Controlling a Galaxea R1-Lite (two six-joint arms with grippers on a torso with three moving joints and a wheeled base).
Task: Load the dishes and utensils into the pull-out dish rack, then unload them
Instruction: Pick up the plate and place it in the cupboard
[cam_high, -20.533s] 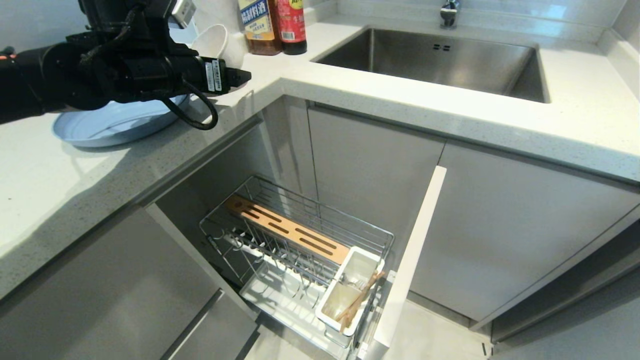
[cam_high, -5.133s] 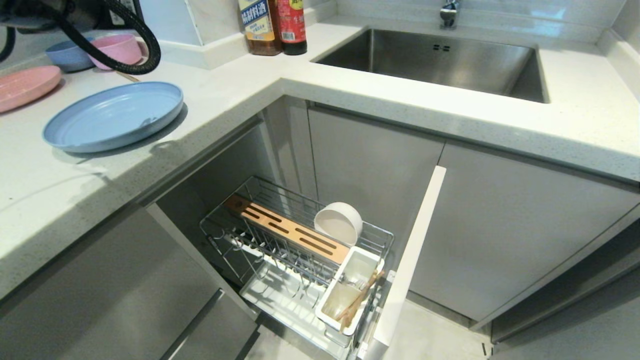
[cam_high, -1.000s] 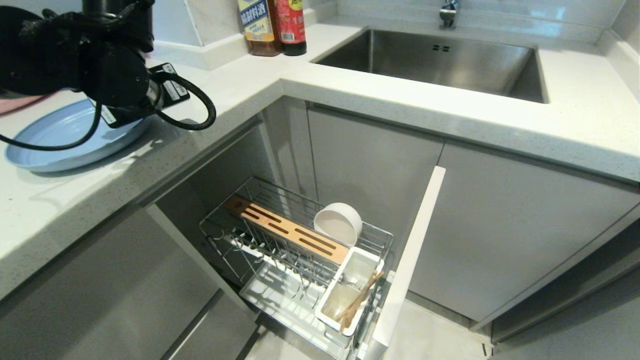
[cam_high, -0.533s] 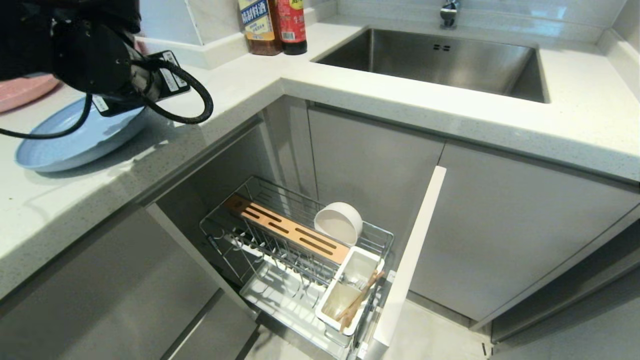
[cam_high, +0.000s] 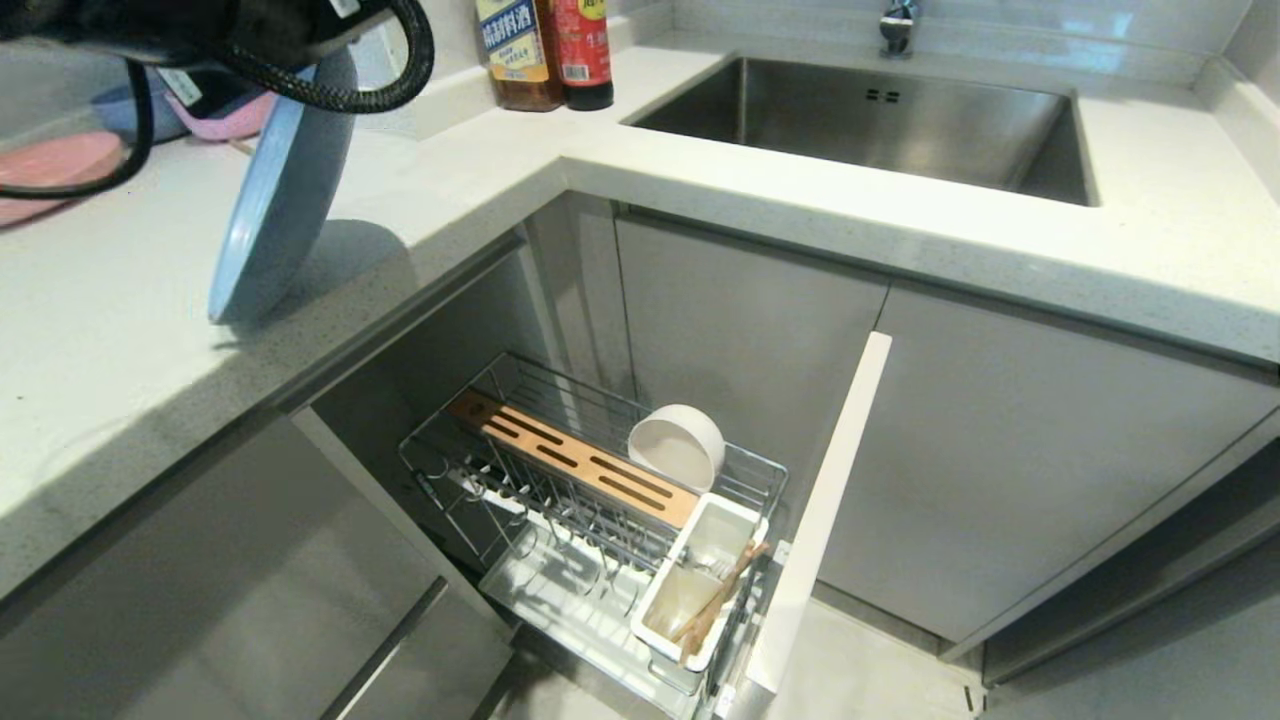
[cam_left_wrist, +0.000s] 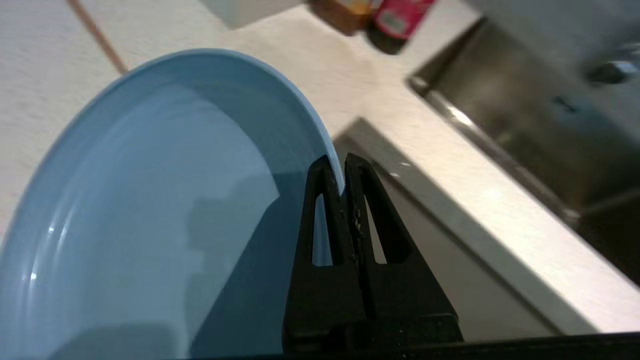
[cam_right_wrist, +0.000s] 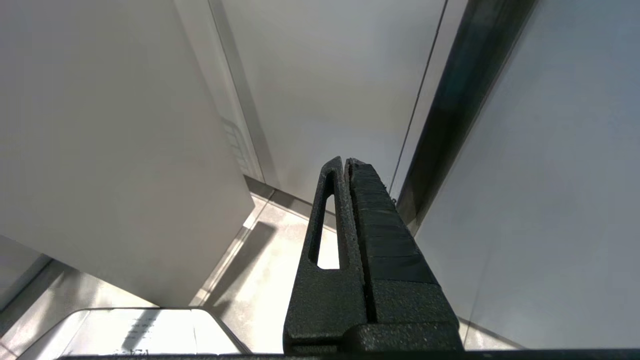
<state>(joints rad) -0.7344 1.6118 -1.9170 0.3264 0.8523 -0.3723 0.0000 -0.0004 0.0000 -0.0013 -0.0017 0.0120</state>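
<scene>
- Far left of the counter: a pink plate (cam_high: 45, 170) lies flat, with a small blue bowl (cam_high: 130, 108) and a small pink bowl (cam_high: 225, 108) behind it; all three lie outside the task.
- Left gripper (cam_left_wrist: 339, 172): fingers (cam_left_wrist: 325, 210) pinch the rim of the pale blue plate (cam_high: 285, 195), which hangs lifted and tilted nearly on edge above the white speckled countertop (cam_high: 120, 330), casting a shadow on it.
- Step in hand, as judged: loading; the plate is the one task item not yet in the rack.
- Next move, as judged: carry the plate out past the counter edge and down, keep it on edge, and line it up with a gap in the wire dividers. The pinch on a thin rim looks prone to swinging.
- Two sauce bottles (cam_high: 545, 50) stand at the counter's inner corner.
- Pull-out dish rack (cam_high: 600, 520) stands drawn out below the counter, between grey cabinet fronts. The cream-white bowl (cam_high: 678, 447) rests on its side by the slotted wooden strip (cam_high: 575, 460); chopsticks (cam_high: 720, 598) and the fork (cam_high: 700, 566) sit in the white utensil cup (cam_high: 695, 590).
- Stainless sink (cam_high: 870, 120) sits in the counter to the right.
- Right gripper (cam_right_wrist: 345, 165): fingers pressed together, holding nothing, parked low near cabinet panels and pale floor.
</scene>
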